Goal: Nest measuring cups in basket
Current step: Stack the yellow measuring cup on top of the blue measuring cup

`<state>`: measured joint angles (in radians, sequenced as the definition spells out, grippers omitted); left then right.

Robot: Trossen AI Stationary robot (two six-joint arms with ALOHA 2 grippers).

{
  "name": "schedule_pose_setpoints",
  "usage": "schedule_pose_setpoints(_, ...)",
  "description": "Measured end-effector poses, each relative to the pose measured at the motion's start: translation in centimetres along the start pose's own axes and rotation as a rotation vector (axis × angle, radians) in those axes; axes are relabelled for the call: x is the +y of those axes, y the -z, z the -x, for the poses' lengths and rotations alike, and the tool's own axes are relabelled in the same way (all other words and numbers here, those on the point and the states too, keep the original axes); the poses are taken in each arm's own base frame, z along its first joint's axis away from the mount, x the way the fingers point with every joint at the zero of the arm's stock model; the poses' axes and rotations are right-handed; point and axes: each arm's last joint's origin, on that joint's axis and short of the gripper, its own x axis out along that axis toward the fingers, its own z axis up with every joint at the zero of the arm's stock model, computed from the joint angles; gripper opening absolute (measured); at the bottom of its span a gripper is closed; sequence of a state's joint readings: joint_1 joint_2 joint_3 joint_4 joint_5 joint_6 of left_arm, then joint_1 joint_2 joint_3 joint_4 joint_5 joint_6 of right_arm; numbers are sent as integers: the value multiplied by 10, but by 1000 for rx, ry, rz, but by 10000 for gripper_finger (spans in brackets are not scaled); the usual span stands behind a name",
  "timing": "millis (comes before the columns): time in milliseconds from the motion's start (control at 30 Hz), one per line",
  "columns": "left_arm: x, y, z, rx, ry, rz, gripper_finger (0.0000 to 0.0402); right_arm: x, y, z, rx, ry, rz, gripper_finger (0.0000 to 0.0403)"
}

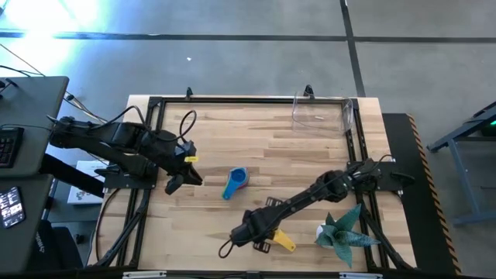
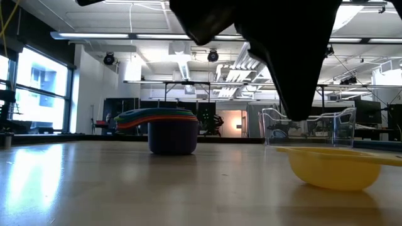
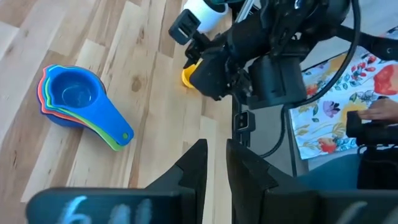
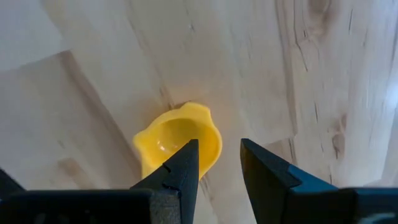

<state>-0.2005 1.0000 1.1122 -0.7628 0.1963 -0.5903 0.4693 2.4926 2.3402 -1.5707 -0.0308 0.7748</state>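
From above, the stack of nested cups (image 1: 235, 184) sits mid-table, well apart from the clear basket (image 1: 322, 116), which has no cups in it. The yellow cup (image 1: 284, 242) lies alone, so most nesting looks done, but nothing is in the basket.

From table height, the yellow cup sits nearer than the basket.

The left gripper (image 3: 216, 163), beside the stack, has a thin gap and holds nothing.

The right gripper (image 4: 219, 163) hangs over the yellow cup, fingers a little apart, one tip over the rim; touching is unclear.
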Motion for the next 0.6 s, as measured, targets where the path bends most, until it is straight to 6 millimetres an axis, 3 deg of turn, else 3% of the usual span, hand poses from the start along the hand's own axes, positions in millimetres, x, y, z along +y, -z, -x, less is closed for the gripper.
schedule_pose_setpoints(333,0,0,0,0,-1,2,48,1,-9,-21,67,-1,45,110)
schedule_pose_setpoints(600,0,0,0,0,-1,-8,48,-1,-12,-24,74,0,43,110)
